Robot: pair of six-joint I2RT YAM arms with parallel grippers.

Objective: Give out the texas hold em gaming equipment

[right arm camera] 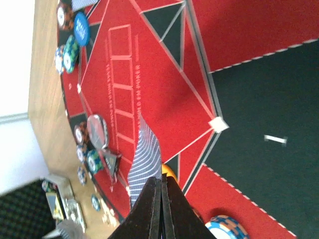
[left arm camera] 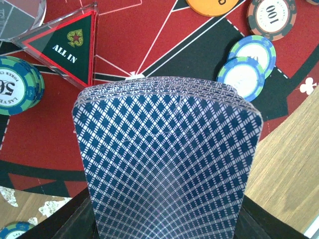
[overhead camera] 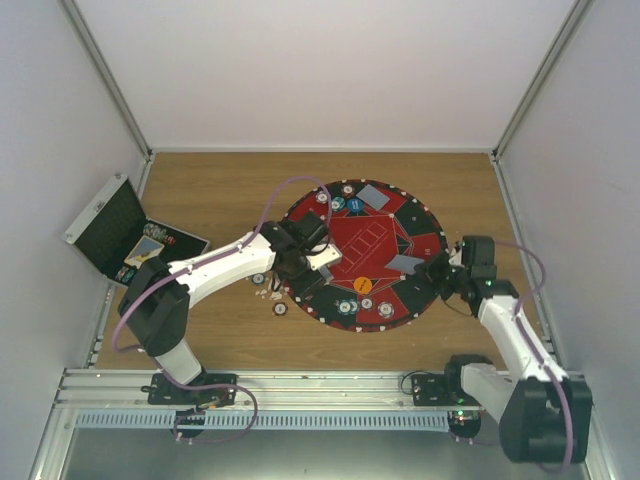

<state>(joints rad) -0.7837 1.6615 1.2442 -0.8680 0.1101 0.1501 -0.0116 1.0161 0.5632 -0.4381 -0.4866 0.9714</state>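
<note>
The left claw [overhead camera: 320, 258] is part-open and clamped across a deck of blue diamond-backed playing cards [left arm camera: 167, 159]. It holds the deck bowed over the left edge of the round red-and-black mat [overhead camera: 345, 235], probably so that single cards can be drawn off. The right claw [right arm camera: 160, 185], at the mat's right edge, is closed and appears to pinch one card [right arm camera: 144, 154], though the view is nearly edge-on. Striped poker chips [left arm camera: 246, 62] and a clear triangular "ALL IN" marker [left arm camera: 70, 47] crowd the mat just beyond the deck.

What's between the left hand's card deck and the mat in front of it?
Nothing visible. Bare mat lies just past the deck; the ALL IN triangle sits off to one side, two blue chips to the other.
</note>
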